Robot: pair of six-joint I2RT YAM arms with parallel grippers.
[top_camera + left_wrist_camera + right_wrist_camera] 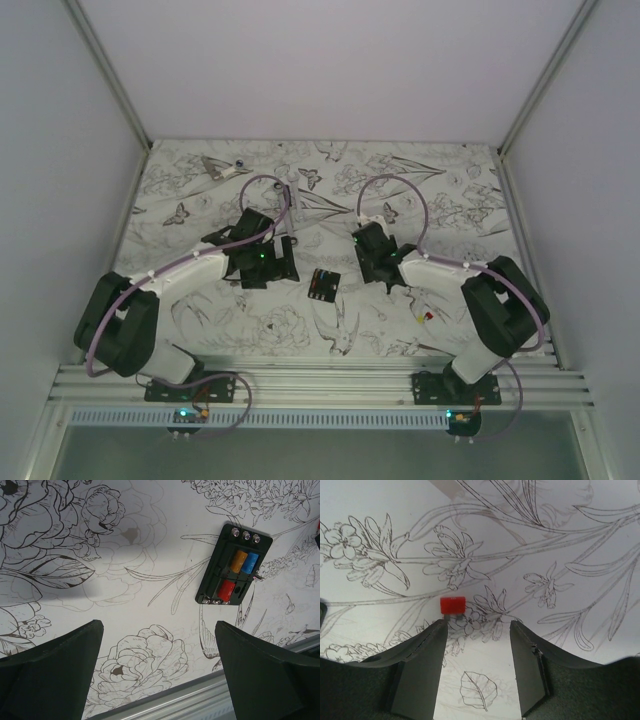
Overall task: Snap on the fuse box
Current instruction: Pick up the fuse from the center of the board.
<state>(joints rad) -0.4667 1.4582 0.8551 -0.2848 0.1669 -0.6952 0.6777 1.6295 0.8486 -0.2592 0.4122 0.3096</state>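
The fuse box is a small black block lying flat on the flower-printed cloth between the two arms. In the left wrist view the fuse box shows orange, blue and red fuses in its top face. It lies up and to the right of my left gripper, apart from it. That left gripper stands wide open with only cloth between its fingers. My right gripper is open over bare cloth. A loose red fuse lies just past the tip of its left finger. From above, the right gripper hangs to the right of the box.
Small red and yellow loose fuses lie on the cloth beside the right arm. A grey metal piece rests at the far left of the cloth. The aluminium rail runs along the near edge, just below the left gripper.
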